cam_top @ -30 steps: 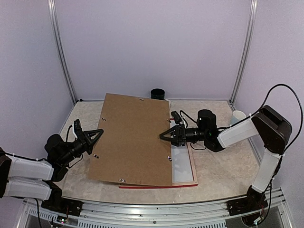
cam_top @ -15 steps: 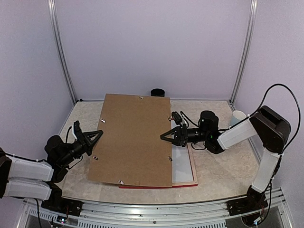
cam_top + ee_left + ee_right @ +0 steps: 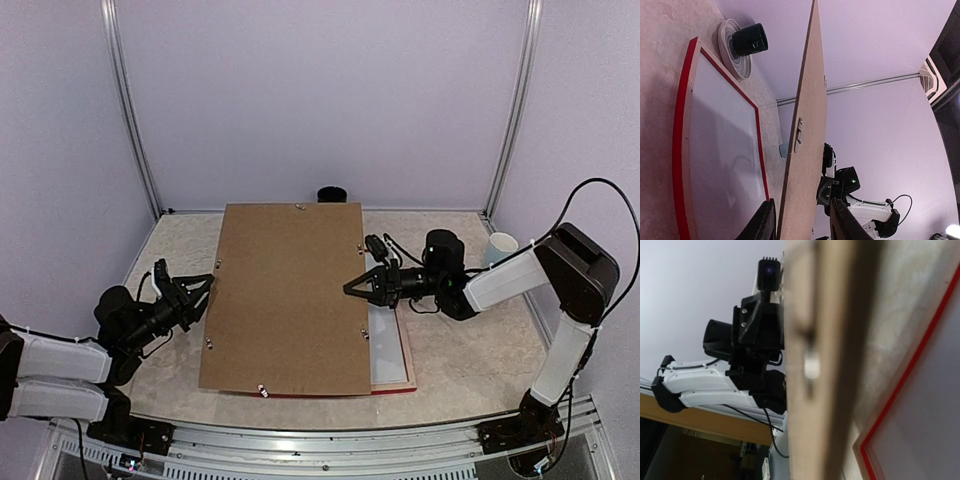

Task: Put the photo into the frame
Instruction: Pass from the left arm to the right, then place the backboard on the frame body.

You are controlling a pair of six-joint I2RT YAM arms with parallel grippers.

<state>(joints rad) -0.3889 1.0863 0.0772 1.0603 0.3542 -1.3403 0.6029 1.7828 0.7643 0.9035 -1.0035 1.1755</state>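
Top external view: the right arm has the brown backing board point(image 3: 285, 295) lifted over the frame point(image 3: 386, 352), which lies flat on its face with the red rim peeking out below and to the right of the board. Left gripper point(image 3: 200, 293) is letting go of the board's left edge; its wrist cam shows fingers point(image 3: 766, 222) on either side of it. Right gripper point(image 3: 355, 290) looks pinched on the opposite edge.

So I'd say we're at the get-the-back-off step. The photo isn't visible anywhere, so next up is probably parking the board off to the side of the frame and then finding the print.

Table point(image 3: 460, 350) is pale marbled stuff. Black cup point(image 3: 331, 195) sits beyond the frame, white cup point(image 3: 497, 245) off to its right. Lilac walls all around.
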